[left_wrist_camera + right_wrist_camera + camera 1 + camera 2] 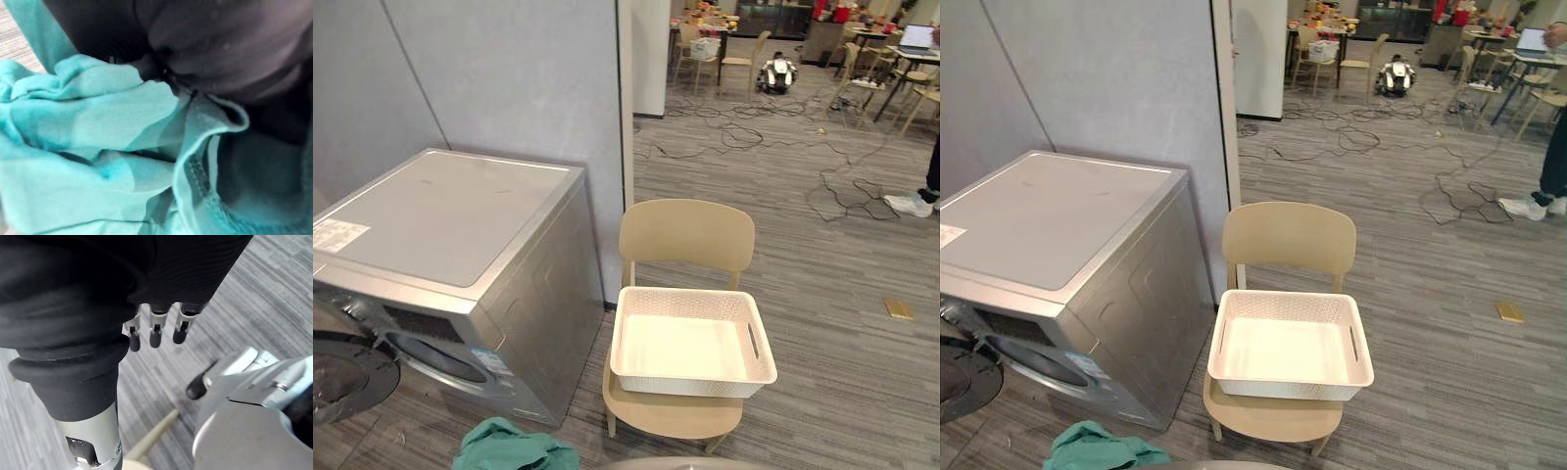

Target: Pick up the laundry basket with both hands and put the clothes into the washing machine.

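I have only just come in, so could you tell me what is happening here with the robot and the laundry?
The white laundry basket sits empty on the beige chair beside the washing machine, whose door is open. A teal garment is bunched low before the machine, against the robot's left hand; whether it is gripped is hidden. The right hand hangs open over the floor, holding nothing.

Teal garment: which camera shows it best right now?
Left wrist view: the teal garment lies close up, folds and hem plain. Both eye views catch a bunched part at their bottom edge, before the washing machine.
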Robot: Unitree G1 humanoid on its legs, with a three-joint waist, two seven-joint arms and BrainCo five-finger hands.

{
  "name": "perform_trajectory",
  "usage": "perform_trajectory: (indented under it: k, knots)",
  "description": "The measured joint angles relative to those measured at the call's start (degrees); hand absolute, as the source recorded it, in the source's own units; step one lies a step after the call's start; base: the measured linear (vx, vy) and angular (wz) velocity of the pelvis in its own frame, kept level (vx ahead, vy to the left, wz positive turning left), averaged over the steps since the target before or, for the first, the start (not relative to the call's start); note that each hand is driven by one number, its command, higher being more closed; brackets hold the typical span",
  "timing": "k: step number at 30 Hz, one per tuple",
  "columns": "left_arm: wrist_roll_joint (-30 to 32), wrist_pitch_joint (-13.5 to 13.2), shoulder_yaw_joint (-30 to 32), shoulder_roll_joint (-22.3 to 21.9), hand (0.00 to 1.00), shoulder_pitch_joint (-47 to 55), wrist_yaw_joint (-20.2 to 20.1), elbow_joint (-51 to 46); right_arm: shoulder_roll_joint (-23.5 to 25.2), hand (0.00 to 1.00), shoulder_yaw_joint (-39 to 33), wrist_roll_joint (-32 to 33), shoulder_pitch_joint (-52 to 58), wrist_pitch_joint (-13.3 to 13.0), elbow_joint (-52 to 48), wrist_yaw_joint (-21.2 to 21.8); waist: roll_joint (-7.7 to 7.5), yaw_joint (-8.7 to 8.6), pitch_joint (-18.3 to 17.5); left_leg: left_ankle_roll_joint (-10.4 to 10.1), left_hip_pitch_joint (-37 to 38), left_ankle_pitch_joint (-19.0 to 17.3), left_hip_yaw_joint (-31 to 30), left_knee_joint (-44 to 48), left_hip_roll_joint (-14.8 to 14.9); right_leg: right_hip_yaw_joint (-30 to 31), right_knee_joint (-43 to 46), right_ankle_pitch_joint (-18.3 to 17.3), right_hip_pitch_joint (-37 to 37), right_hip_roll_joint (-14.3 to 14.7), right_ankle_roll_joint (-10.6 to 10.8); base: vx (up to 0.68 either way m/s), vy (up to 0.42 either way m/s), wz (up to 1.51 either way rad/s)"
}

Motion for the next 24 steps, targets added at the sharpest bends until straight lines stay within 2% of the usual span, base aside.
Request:
perform_trajectory:
  k: [3,7,8,11,13,14,16,18,19,20,21,23,24]
  knots:
    - [0.8,0.54,-0.99,0.04,1.0,-1.26,-1.11,2.84,-0.13,0.0,0.46,-0.07,-1.14,-0.02,0.59,-0.01,-0.09,0.0,0.22,-0.27,1.02,-0.11,1.48,-0.35,0.04,1.23,-0.49,0.22,-0.03,0.26,0.33,0.07,0.022,-0.24]
    - [2.79,0.53,-2.98,0.62,1.0,-2.26,-1.24,4.04,-2.1,0.0,5.18,-0.8,-3.16,-0.19,2.14,0.04,-0.3,-0.12,1.83,-0.23,1.91,-0.77,2.87,-0.15,-0.04,2.49,-0.37,0.15,-0.01,0.34,0.42,0.05,0.022,-0.18]
    - [3.09,0.56,-3.08,0.83,1.0,-2.95,-1.26,4.64,-2.5,0.0,6.33,-0.83,-3.99,-0.19,2.9,0.04,0.17,-0.1,2.3,-0.14,1.9,-1.14,2.7,0.52,-0.03,2.38,0.36,-0.3,0.07,0.31,0.42,0.04,0.017,0.1]
    - [4.65,0.23,-5.21,1.24,1.0,-5.03,-1.24,3.96,-4.1,0.0,10.64,-1.68,-6.65,-0.18,2.89,0.11,-0.14,-0.13,7.57,-0.24,-1.32,-3.09,-2.04,8.13,-0.07,-1.52,8.46,-5.46,-0.01,-0.71,0.14,-0.02,-0.022,0.76]
    - [4.54,0.25,-5.48,1.67,1.0,-6.43,-0.8,3.04,-5.77,0.0,15.82,-3.73,-7.32,-0.21,2.77,0.09,-0.61,-0.1,8.64,-0.38,-6.41,-3.13,-7.54,12.88,-0.3,-7.4,13.27,-8.91,-0.68,-1.75,-0.12,-0.05,-0.109,1.38]
    - [4.45,0.25,-5.68,1.64,1.0,-6.62,-0.59,2.75,-6.23,0.0,17.36,-4.18,-7.58,-0.23,2.74,0.09,-0.36,0.0,8.88,-0.42,-7.45,-3.1,-9.03,13.45,-0.27,-9.07,14.66,-9.75,-1.27,-1.84,-0.52,-0.03,-0.121,1.33]
    - [4.24,0.23,-6.53,1.85,1.0,-7.06,0.3,2.12,-6.16,0.0,21.43,-5.8,-9.73,-0.62,2.2,0.15,-0.86,0.37,10.05,-1.72,-10.69,-0.66,-13.81,12.94,-0.54,-14.16,18.83,-12.41,-2.71,-2.51,-1.29,-0.08,-0.141,1.32]
    - [4.14,0.22,-6.68,2.02,1.0,-7.01,0.42,1.93,-5.67,0.0,22.9,-6.47,-10.31,-1.05,1.95,1.32,-1.29,0.71,10.3,-1.37,-12.24,4.79,-15.39,9.63,-2.09,-18.51,22.03,-14.43,-3.66,-4.74,-1.93,-0.14,-0.154,1.38]
    - [3.77,0.19,-6.19,1.97,1.0,-6.86,0.43,1.93,-5.8,0.0,23.74,-7.23,-10.75,-1.26,2.01,2.1,-1.5,0.81,10.72,-0.85,-12.3,8.89,-14.66,6.77,-2.5,-20.91,22.98,-15.18,-3.72,-6.63,-2.62,-0.14,-0.095,1.19]
    - [3.29,0.22,-4.92,1.95,1.0,-6.62,0.4,2.01,-5.92,0.0,24.15,-7.65,-11.12,-1.22,2.27,2.55,-1.77,1.27,11.07,-0.15,-12.01,9.8,-11.1,5.61,-1.99,-23.17,22.96,-15.25,-3.26,-7.42,-3.01,-0.1,-0.038,1.03]
    - [3.16,0.25,-4.04,1.74,1.0,-6.71,0.4,1.98,-5.92,0.0,24.12,-7.7,-11.13,-1.23,2.28,2.56,-1.59,1.43,11.18,0.58,-12.05,8.81,-8.27,7.29,-1.7,-24.03,23.19,-15.25,-2.88,-7.71,-3.2,-0.04,-0.027,0.76]
    - [3.24,0.4,-2.48,1.54,1.0,-6.51,0.27,2.09,-5.92,0.0,23.48,-8.0,-11.29,-0.96,2.37,2.55,-1.59,1.06,11.16,2.85,-12.21,2.51,0.14,16.9,0.31,-27.87,23.47,-14.91,-1.09,-9.16,-3.5,-0.05,-0.016,0.76]
    - [3.26,0.45,-2.13,1.49,1.0,-6.56,0.19,2.09,-5.92,0.0,23.33,-8.05,-11.14,-0.82,2.37,2.57,-1.63,0.97,11.15,2.84,-12.27,1.29,1.5,18.97,1.03,-29.08,23.47,-14.68,-0.75,-9.54,-3.41,-0.07,0.074,0.78]
